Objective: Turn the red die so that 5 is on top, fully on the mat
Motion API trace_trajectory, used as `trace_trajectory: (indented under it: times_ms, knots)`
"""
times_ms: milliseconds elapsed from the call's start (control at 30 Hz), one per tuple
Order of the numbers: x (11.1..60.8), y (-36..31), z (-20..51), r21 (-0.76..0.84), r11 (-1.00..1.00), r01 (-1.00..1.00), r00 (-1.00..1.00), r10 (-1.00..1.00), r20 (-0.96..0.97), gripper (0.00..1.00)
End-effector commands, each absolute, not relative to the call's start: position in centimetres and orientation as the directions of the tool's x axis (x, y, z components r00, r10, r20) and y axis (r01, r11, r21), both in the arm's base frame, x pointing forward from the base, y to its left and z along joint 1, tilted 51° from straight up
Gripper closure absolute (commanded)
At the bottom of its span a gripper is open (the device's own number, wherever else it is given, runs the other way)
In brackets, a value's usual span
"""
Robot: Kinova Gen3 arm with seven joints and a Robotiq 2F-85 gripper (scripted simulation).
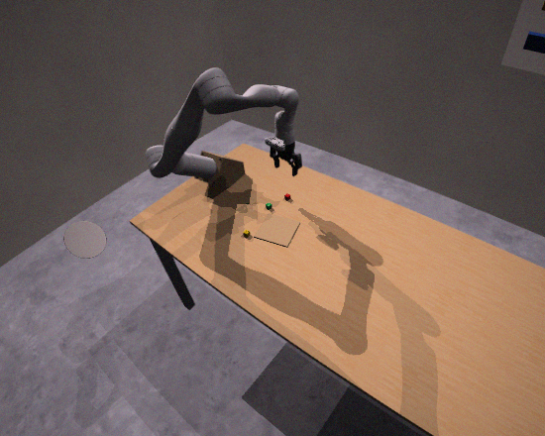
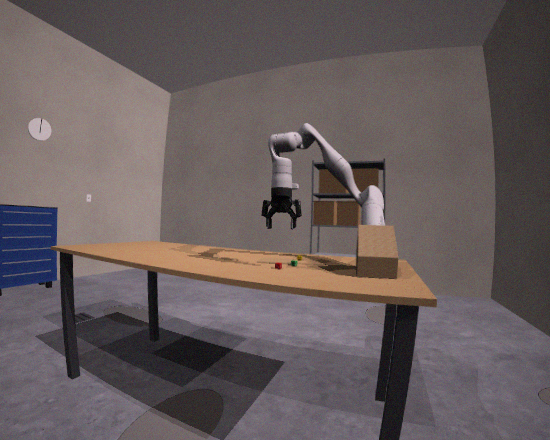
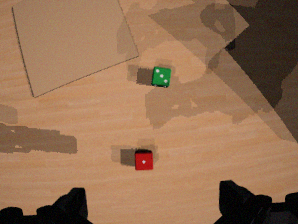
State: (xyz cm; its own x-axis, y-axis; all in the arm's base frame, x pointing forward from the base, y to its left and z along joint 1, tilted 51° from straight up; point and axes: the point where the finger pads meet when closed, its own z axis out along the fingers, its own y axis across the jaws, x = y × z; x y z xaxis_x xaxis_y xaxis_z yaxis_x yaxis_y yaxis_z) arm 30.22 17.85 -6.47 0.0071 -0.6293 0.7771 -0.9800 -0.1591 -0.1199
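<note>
The red die (image 1: 287, 196) lies on the bare table beyond the mat (image 1: 277, 231), apart from it. In the wrist view the red die (image 3: 144, 160) shows one white pip on top. It also shows in the exterior view (image 2: 278, 265). The green die (image 1: 269, 206) lies near the mat's far corner; in the wrist view (image 3: 161, 76) it shows three pips. The yellow die (image 1: 247, 233) lies beside the mat's left corner. My gripper (image 1: 287, 163) is open and empty, high above the table, over the red die. Its fingers frame the bottom of the wrist view (image 3: 149, 219).
A brown box (image 1: 225, 174) stands on the table at the arm's base, left of the dice. The table's near-left edge runs well in front of the yellow die. A shelf with boxes (image 2: 347, 197) stands behind the table.
</note>
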Motion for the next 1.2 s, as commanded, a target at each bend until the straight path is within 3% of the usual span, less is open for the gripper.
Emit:
trace_trajectory:
  times_ms: [0,633,1167]
  knots:
    - [30.5,17.9,-6.4,-0.129,-0.157,-0.979,0.001,-0.637,0.770,0.00]
    - [30.2,17.8,-6.5,-0.143,-0.141,-0.980,-0.022,-0.635,0.772,0.00]
    - [30.1,16.8,-7.4,-0.361,0.061,-0.930,-0.314,-0.641,0.701,0.00]
